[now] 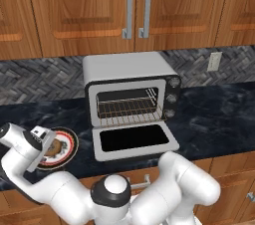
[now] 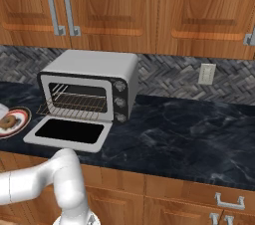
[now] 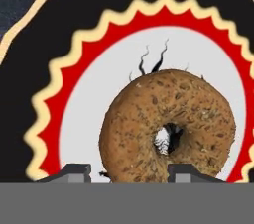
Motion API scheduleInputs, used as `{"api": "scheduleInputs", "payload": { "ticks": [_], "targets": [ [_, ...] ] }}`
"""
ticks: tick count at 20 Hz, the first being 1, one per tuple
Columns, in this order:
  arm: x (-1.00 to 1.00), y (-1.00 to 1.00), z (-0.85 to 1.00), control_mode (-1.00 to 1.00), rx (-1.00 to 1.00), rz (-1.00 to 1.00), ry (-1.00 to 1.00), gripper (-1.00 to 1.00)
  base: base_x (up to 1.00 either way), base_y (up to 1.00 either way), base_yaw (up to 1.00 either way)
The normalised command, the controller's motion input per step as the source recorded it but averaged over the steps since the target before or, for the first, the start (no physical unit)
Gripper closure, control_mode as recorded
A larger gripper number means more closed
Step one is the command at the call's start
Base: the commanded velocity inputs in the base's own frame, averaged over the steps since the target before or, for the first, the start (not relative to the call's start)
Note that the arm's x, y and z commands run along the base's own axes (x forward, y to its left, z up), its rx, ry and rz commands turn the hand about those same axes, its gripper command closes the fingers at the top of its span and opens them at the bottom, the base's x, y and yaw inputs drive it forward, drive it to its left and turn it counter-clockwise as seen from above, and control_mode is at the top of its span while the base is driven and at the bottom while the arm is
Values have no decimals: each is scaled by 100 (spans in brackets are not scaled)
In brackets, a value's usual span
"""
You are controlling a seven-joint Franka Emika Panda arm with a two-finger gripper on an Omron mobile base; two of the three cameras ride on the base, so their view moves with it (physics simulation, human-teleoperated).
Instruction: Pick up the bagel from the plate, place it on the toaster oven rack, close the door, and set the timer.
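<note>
Golden-brown bagel (image 3: pixel 167 129) sits between part-spread jaws over the plate (image 3: pixel 89 69); an off-centre pinch could let it slip.

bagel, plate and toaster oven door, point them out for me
bagel (image 3: pixel 168 126), hand view, on the speckled crust beside its hole.
plate (image 1: pixel 69 144), left base view, on its dark rim right of the arm.
door (image 2: pixel 69 132), right base view, on the dark glass of the lowered panel.

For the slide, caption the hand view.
Speckled bagel on the red-and-black-rimmed plate, gripper tips straddling its near edge.
</note>
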Motion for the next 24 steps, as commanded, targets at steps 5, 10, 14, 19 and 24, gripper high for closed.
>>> {"api": "scheduleInputs", "payload": {
  "ticks": [5,10,14,19,24],
  "targets": [
    [-21,0,-15,-100,0,3,0,100,0,0,0],
    [-40,0,-5,-100,0,2,0,100,0,0,0],
    [-33,0,2,-100,3,0,0,100,0,0,0],
    [-7,0,3,-100,3,0,1,100,0,0,0],
    [-56,0,83,-100,13,0,-8,100,0,0,0]
  ]
}}
